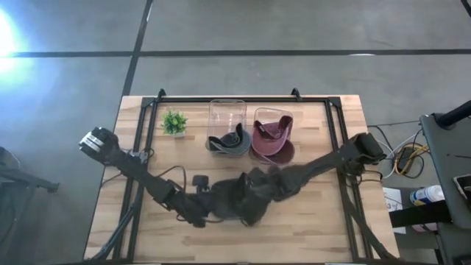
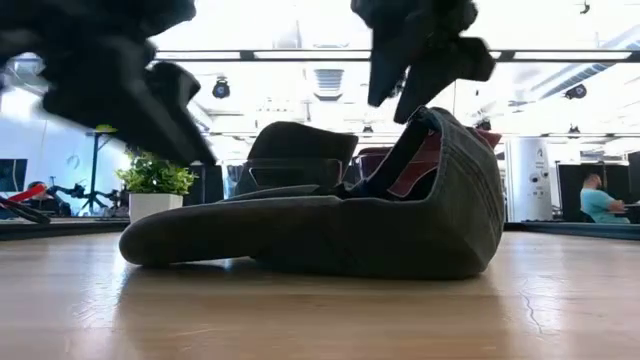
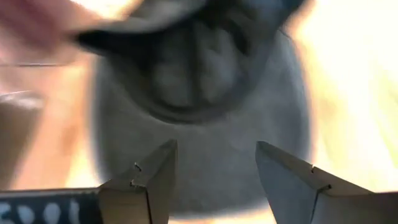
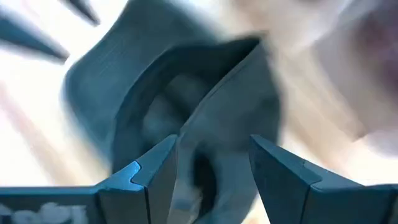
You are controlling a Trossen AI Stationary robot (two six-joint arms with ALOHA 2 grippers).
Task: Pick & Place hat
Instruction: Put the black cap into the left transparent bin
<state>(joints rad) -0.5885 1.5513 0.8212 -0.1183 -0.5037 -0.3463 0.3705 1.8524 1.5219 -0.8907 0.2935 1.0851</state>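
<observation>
Grey cap (image 2: 330,232) laid upside down on the wooden desk (image 1: 309,228), flanked by left tool (image 3: 214,180) and right tool (image 4: 208,171), both spread open, nothing gripped.

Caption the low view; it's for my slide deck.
Grey cap lies upside down on the wooden table, both arms' open fingers hovering just above it.

No text, label or number is legible; the lettering on both wrist mounts is cut off.
</observation>
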